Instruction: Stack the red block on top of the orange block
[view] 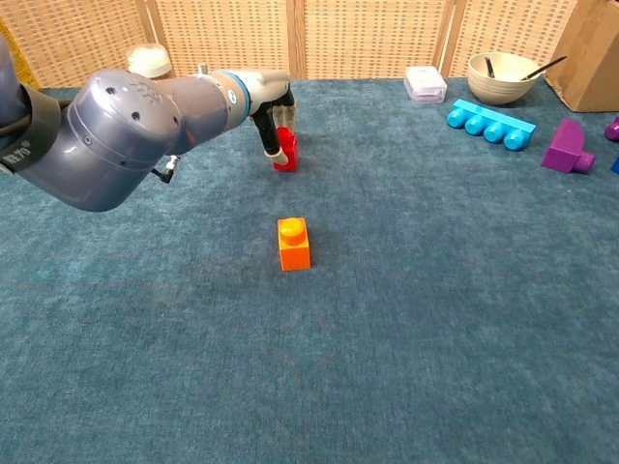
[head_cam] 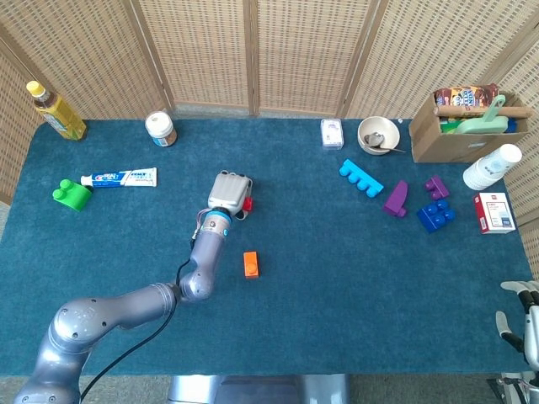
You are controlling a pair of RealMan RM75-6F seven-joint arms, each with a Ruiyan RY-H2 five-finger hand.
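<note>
The red block (head_cam: 248, 203) (view: 286, 151) stands on the blue cloth behind the orange block (head_cam: 251, 264) (view: 294, 244), a short gap apart, and leans slightly. My left hand (head_cam: 230, 193) (view: 274, 118) covers it from above and pinches it, with one dark finger on its left side and another behind it. In the head view only the block's right edge shows past the hand. The orange block sits alone with its stud up. My right hand (head_cam: 521, 310) hangs at the table's near right corner, partly out of frame, fingers apart and holding nothing.
Toothpaste (head_cam: 119, 178), a green block (head_cam: 72, 194), a jar (head_cam: 159, 129) and a bottle (head_cam: 55, 110) lie at the left. At the right are a cyan block (head_cam: 360, 178), purple blocks (head_cam: 396, 199), a blue block (head_cam: 435, 215), a bowl (head_cam: 377, 135) and a cardboard box (head_cam: 467, 126).
</note>
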